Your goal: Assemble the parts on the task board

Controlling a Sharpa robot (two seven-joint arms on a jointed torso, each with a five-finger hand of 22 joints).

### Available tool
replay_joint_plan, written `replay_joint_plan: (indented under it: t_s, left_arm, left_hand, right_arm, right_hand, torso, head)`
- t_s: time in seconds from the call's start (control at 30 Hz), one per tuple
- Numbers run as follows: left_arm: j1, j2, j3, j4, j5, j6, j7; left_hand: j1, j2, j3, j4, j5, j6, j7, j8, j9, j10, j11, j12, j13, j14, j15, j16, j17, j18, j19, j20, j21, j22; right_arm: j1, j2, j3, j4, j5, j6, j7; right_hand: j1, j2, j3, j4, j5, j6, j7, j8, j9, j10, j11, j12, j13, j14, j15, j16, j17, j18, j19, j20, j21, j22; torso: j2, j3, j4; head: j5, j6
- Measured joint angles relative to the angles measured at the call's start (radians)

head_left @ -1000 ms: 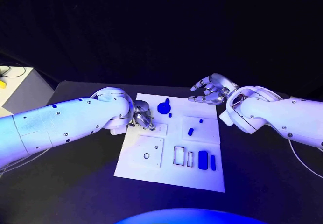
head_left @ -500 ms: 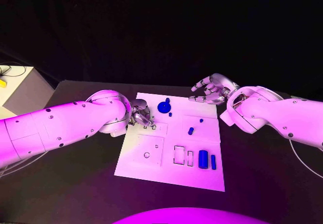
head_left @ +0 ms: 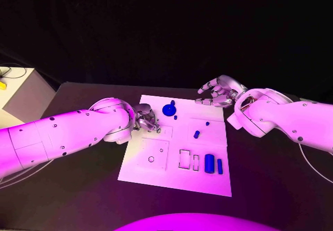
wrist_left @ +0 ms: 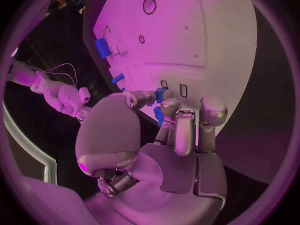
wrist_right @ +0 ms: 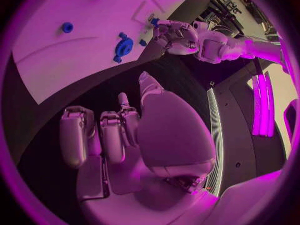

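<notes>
While its arm hides the board edge, the left robot hand pinches a blue part.

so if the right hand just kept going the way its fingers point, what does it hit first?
Probably the round blue part near the task board's far edge: the right hand hovers open just off that edge, fingers aimed toward it. Height is unclear, so it might pass above.

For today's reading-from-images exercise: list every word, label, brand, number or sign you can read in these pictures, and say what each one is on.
None can be read. The white task board shows only outlined slots and blue parts, no lettering. The left hand, right hand and white arms carry only small dark dots, not text.
</notes>
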State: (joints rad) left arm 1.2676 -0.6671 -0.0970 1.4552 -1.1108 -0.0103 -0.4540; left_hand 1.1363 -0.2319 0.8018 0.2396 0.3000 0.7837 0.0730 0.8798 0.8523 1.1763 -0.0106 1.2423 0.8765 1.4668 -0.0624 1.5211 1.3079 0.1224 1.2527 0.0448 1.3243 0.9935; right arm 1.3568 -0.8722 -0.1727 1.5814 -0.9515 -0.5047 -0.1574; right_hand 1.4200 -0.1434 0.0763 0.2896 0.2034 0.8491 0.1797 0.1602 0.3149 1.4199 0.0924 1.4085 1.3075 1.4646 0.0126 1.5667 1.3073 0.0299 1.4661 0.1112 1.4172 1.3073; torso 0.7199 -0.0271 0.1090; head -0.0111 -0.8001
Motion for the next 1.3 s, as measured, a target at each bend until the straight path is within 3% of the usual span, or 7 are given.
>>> replay_joint_plan:
  t_s: [0.77,1.3]
  left_arm:
    - [-0.004,0.007,0.001,-0.013,-0.035,0.029,0.023]
    - [-0.002,-0.001,0.009,-0.007,0.002,0.067,0.019]
  left_hand:
    - [-0.007,-0.007,0.001,-0.001,-0.002,0.003,0.0,-0.006,-0.002,0.0,0.0,0.0,-0.004,0.0,0.0,0.0,0.0,0.0,0.0,0.0,0.004,0.001]
    - [-0.007,-0.007,0.001,-0.001,-0.001,0.007,-0.004,-0.007,-0.001,0.002,0.002,0.0,0.0,0.0,0.0,0.0,0.0,0.0,0.003,-0.004,0.004,0.003]
  right_arm:
    - [-0.001,-0.001,0.0,0.0,0.0,0.0,0.0]
    - [-0.004,0.0,0.0,-0.003,0.0,0.0,0.0]
  right_hand:
    - [0.0,0.0,0.0,0.0,0.0,0.0,0.0,0.0,0.0,0.0,0.0,0.0,0.0,0.0,0.0,0.0,0.0,0.0,0.0,0.0,0.0,0.001]
    - [-0.004,0.004,0.0,0.0,0.0,0.0,0.0,0.0,0.0,0.0,0.0,0.0,0.001,0.0,0.0,0.0,0.0,0.0,0.0,0.0,0.0,0.0]
  torso:
    - [0.001,-0.0008,0.0002]
    - [0.0,-0.0005,0.0004]
  head:
    - [-0.009,-0.009]
    - [-0.011,-0.011]
